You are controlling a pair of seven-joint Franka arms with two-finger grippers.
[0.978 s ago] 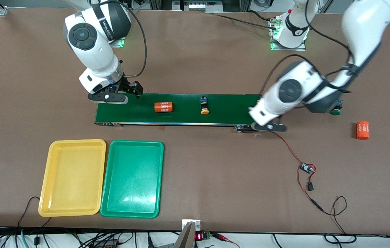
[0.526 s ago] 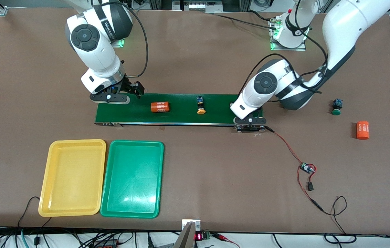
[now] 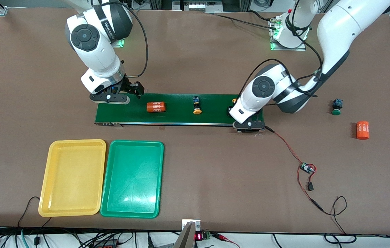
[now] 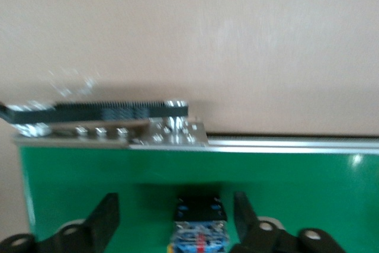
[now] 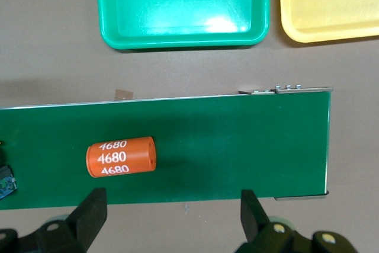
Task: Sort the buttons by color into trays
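Having spread its jaws, left gripper [image 4: 176,220] straddles a belt-end button [image 4: 199,222].

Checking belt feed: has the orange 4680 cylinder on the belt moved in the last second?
Yes. The orange cylinder has shifted along the conveyor belt toward the right arm's end, closer to the right gripper.

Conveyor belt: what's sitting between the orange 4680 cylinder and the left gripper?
One yellow-capped button, lying on the conveyor belt between the orange 4680 cylinder and the left gripper; the front view shows it.
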